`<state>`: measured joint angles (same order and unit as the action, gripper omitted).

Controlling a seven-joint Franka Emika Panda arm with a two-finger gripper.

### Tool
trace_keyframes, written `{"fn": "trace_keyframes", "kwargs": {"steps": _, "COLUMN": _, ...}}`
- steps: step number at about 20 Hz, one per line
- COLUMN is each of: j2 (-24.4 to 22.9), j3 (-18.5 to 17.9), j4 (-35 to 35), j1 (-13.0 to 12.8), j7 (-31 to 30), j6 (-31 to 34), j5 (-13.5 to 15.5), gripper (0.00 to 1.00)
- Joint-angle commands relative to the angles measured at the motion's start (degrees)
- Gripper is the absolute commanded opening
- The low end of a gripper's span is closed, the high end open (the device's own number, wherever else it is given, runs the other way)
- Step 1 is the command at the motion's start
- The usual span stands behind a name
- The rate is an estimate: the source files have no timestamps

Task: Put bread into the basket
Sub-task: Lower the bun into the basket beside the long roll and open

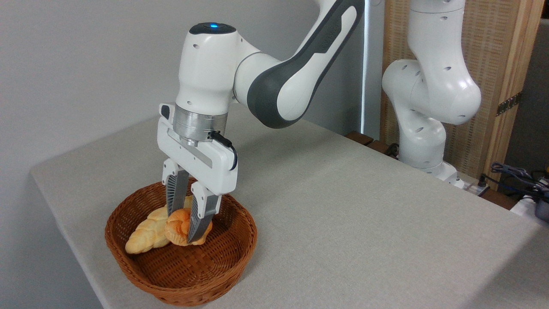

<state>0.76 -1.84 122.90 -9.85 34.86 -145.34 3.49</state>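
The bread (178,229), a small orange-golden knotted bun, is inside the round brown wicker basket (231,253) at the table's near left. My gripper (183,226) reaches straight down into the basket, its two ribbed fingers (199,221) at the bun's sides, opening to let it go. The bun sits low in the basket and leans against a pale-yellow braided loaf (143,238); whether it rests on the basket's floor I cannot tell.
The braided loaf lies in the basket's left half. The grey table (343,206) stretches to the right and back. The arm's white base (429,141) stands at the far right edge, with cables (514,176) beside it. The table's left edge runs close to the left of the basket.
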Motion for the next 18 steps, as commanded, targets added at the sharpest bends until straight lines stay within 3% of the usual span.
{"fn": "trace_keyframes", "kwargs": {"steps": 1, "j2": -0.05, "j3": -0.44, "j4": -0.55, "j1": -0.34, "j7": 0.65, "j6": -0.3, "j5": 0.73, "gripper": 1.0}}
{"fn": "trace_keyframes", "kwargs": {"steps": 5, "j2": -0.67, "j3": -0.44, "j4": -0.9, "j1": -0.43, "j7": 0.48, "j6": -0.3, "j5": 0.73, "gripper": 1.0}}
{"fn": "trace_keyframes", "kwargs": {"steps": 10, "j2": -5.84, "j3": -1.05, "j4": -1.61, "j1": -0.34, "j7": -2.33, "j6": 1.19, "j5": 0.99, "gripper": 1.0}}
{"fn": "trace_keyframes", "kwargs": {"steps": 18, "j2": -14.02, "j3": -1.58, "j4": -1.69, "j1": -0.43, "j7": -3.74, "j6": 16.13, "j5": 0.91, "gripper": 1.0}}
